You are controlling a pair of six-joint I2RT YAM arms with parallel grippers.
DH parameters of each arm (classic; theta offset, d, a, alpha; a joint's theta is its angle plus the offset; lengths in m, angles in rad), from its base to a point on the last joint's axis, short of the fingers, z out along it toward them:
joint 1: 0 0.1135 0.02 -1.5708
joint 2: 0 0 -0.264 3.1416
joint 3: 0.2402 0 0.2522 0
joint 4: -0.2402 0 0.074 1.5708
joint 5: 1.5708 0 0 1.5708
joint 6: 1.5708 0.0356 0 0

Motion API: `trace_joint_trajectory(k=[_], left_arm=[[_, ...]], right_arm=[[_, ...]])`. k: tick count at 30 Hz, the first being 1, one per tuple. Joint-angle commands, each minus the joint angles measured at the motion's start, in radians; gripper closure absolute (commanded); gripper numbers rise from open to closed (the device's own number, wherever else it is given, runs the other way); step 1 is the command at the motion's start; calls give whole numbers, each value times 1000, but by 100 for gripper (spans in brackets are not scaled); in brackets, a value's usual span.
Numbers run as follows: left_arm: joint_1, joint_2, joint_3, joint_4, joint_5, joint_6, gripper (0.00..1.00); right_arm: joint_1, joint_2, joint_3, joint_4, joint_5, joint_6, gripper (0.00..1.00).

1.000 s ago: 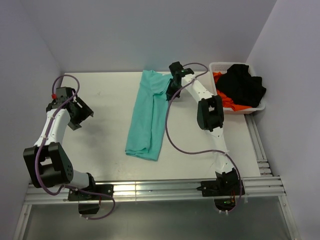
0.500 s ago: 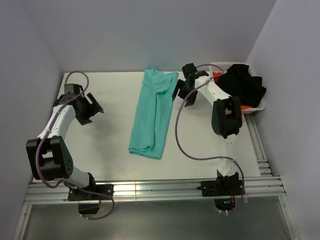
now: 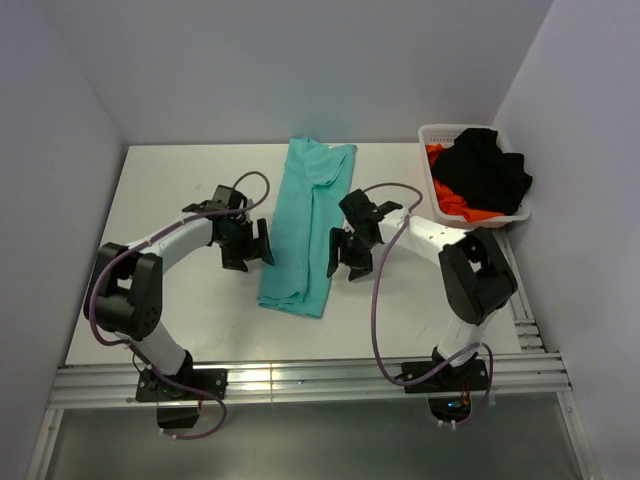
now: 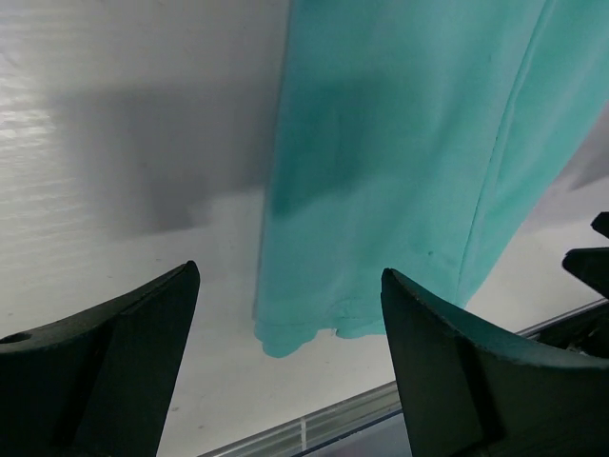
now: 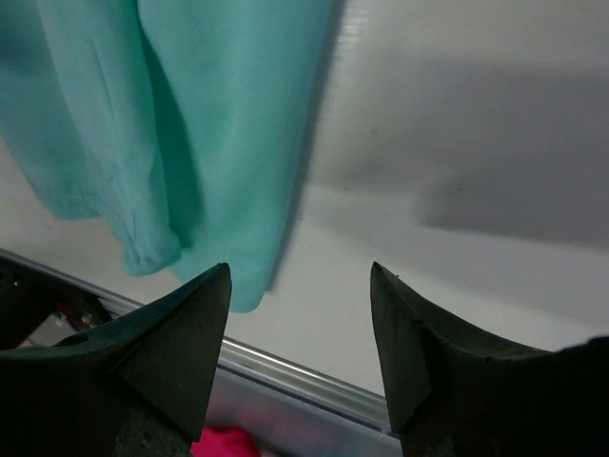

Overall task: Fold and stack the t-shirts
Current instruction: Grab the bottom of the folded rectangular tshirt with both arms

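I am observing one teal t-shirt (image 3: 305, 225) lying mid-bench as a long narrow strip, its sides already folded inward, running from the far edge of the bench (image 3: 170, 180) toward me. The hem end is lying nearest the arm bases.

The left claw (image 3: 250, 245) is hovering just beside the strip's left edge. Its wrist view is showing both fingers (image 4: 143, 324) spread wide with nothing between them, so I am recording it as agape and empty. The right claw (image 3: 345, 255) is hovering just beside the right edge, likewise spread and carrying nothing. Neither is touching the cloth as far as I can tell.

At the far right, the white basket (image 3: 428, 135) is holding a black garment (image 3: 485, 165) over an orange garment (image 3: 450, 200), both waiting their turn.

I am judging the lengthwise fold complete and the crosswise fold not yet started. The next move is calling for both claws to drop to the hem corners, pinch every layer together, and carry the hem up toward the collar in step. Catching only the top layer is the risk, since it would be undoing the side folds.
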Motion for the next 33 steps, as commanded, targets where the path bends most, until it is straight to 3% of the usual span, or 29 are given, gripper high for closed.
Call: trace_joint_trajectory(k=[1,9,14,25,33], left_arm=[[-27,-1,-10,10,-9,23,16],[-124,-66,-103,-33,-107,0,17],[-130,-116,-171,-23,-88,-9,19],[-162,-52,-171,39,-81,-40,20],[-164,9,-163,71,-92,-42,39]], right_arm=[[21,-1,15,70,-52,-13,33],[99,18,12,85,-60,10,36],[146,22,-14,99,-73,36,38],[196,21,-106,124,-70,83,41],[211,102,-93,171,-87,84,45]])
